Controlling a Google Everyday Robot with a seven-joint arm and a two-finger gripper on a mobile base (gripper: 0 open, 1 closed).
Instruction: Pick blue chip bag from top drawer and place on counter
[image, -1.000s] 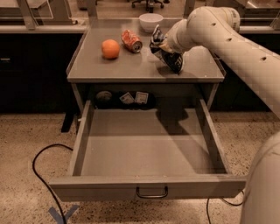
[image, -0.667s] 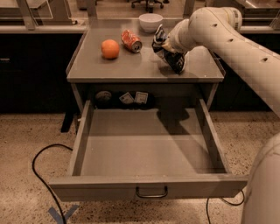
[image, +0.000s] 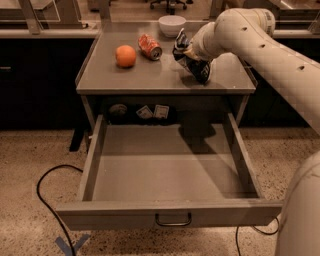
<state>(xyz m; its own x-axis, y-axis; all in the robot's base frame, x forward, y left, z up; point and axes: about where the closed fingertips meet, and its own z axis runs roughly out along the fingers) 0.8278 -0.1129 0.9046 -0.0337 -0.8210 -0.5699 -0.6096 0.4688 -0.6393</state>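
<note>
Over the right half of the worktop, toward the back edge: the robot's white two-finger gripper (image: 198, 70) sits low on the flat grey metal counter (image: 125, 80), with the white arm reaching in from the right. The small crumpled navy-blue foil chip bag with white edges (image: 181, 44) is right up against it at its fingers. The bag looks roughly upright, long axis near vertical and tipped toward the back edge. Can't tell if the claw is clamped on the bag or free of it; the wrist hides the contact point. Can't tell if the bag's bottom touches the surface either.

The wide shallow grey metal top drawer (image: 95, 160) stands open below the front edge, no bag in it. Pick looks done, so I'd call this the place/release step.

Key relation: the bag sits in and just below the claw, so a retreat wants to go up, away from the bag. The dented orange-red soda can (image: 150, 46) is just left of the bag, the round orange fruit (image: 126, 56) is further left, and the white bowl (image: 171, 25) is at the back edge. Any drag leftward risks knocking the can.
</note>
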